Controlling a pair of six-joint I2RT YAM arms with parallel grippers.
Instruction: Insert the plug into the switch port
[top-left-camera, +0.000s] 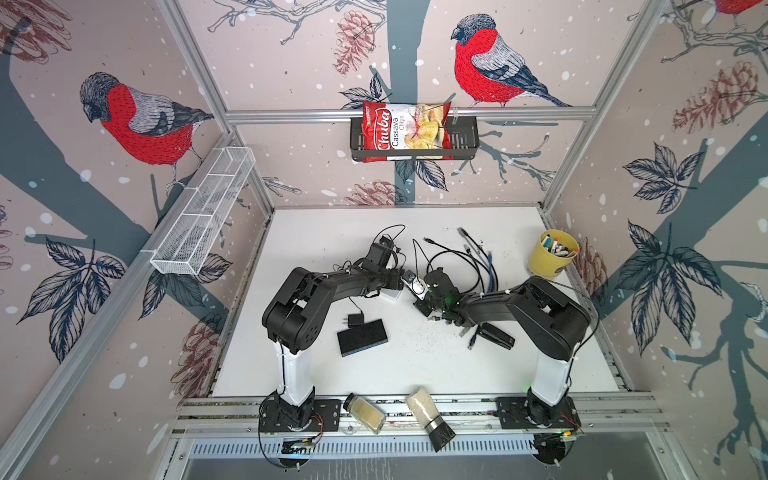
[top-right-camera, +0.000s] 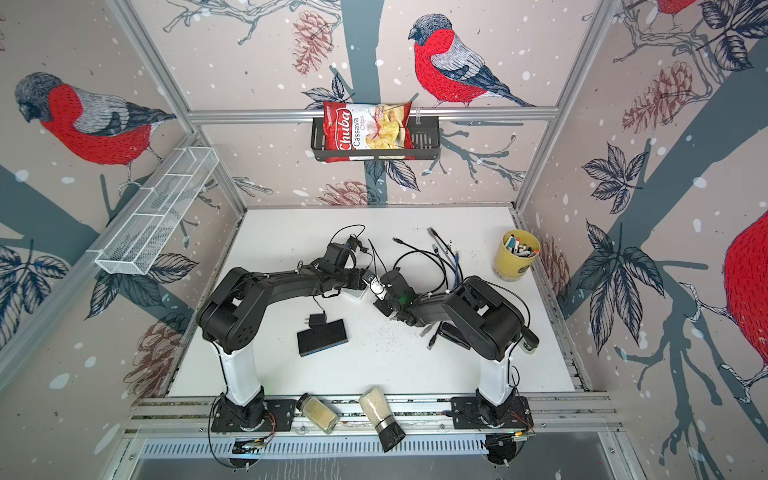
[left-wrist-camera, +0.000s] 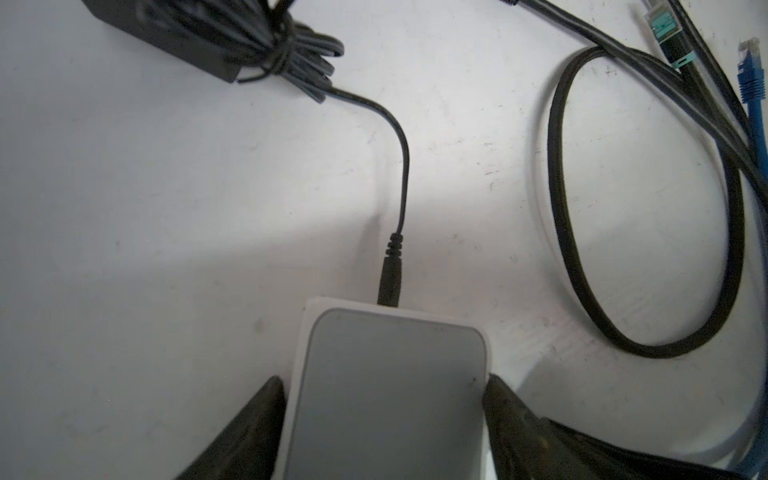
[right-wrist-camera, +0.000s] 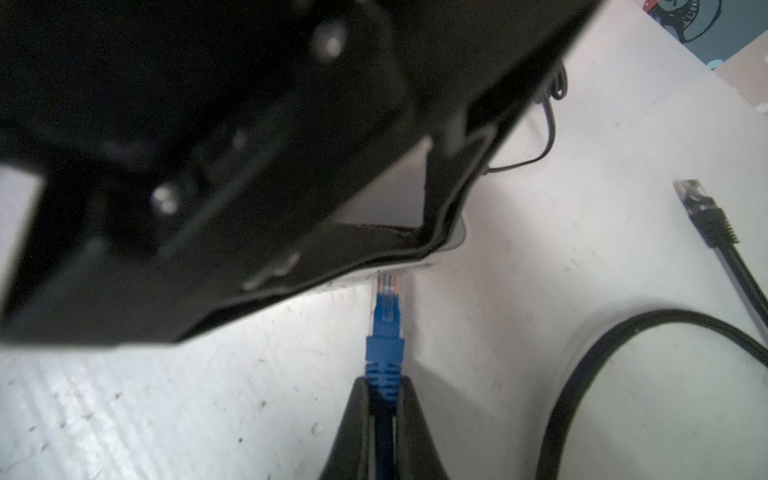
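Note:
The switch (left-wrist-camera: 390, 415) is a flat white box with a grey top, lying mid-table under the left wrist in both top views (top-left-camera: 392, 294) (top-right-camera: 356, 294). My left gripper (left-wrist-camera: 384, 380) is part open around it, one finger at each long side. A black power lead (left-wrist-camera: 390, 278) is plugged into its far end. My right gripper (right-wrist-camera: 384, 380) is shut on the ribbed boot of the blue plug (right-wrist-camera: 386, 316). The plug's clear tip touches the switch's white edge (right-wrist-camera: 449, 245) on a long side. The left gripper's body hides the port there.
A looped black cable (right-wrist-camera: 623, 324) and a loose black plug (right-wrist-camera: 702, 208) lie beside the right gripper. Spare blue (left-wrist-camera: 752, 79) and teal (left-wrist-camera: 665, 25) plugs lie behind the switch. A black box (top-left-camera: 362, 336), yellow pen cup (top-left-camera: 552, 257) and two jars (top-left-camera: 365, 412) (top-left-camera: 430, 417) stand around.

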